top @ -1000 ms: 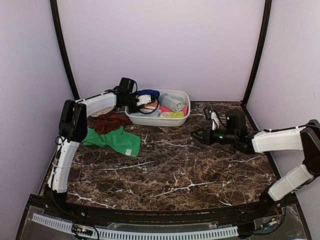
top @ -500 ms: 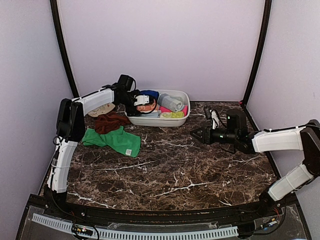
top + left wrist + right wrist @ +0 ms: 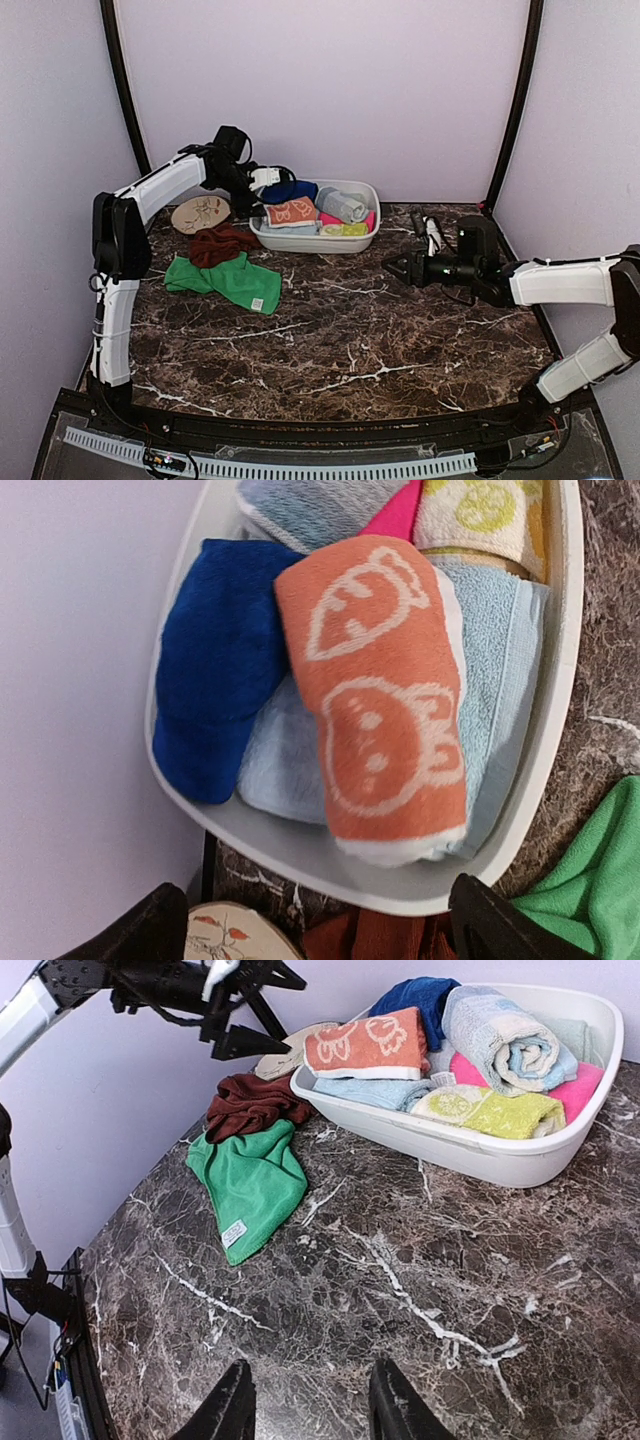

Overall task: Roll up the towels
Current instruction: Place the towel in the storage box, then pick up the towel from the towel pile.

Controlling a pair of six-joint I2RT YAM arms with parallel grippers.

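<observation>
The orange towel point(image 3: 375, 690) with cream prints lies rolled on top of other rolls in the white basin point(image 3: 560, 680). My left gripper point(image 3: 320, 935) hangs open just off the basin's left end, holding nothing. The crumpled rust-brown towel point(image 3: 220, 243) lies left of the basin. The green towel point(image 3: 228, 279) with a white tag is spread in front of it. My right gripper point(image 3: 395, 265) hovers over bare table right of centre, pointing left. It is open point(image 3: 310, 1410), with only marble between its fingers.
The basin point(image 3: 330, 243) at the back centre also holds rolled dark blue point(image 3: 290, 190), pale blue, pink and yellow-green towels. A round cream disc point(image 3: 200, 212) with a leaf print lies at the back left. Black frame posts and lilac walls close in the table.
My left gripper has opened, let go of the orange towel roll in the basin and drawn back to the left. The right gripper's jaws have widened slightly.
</observation>
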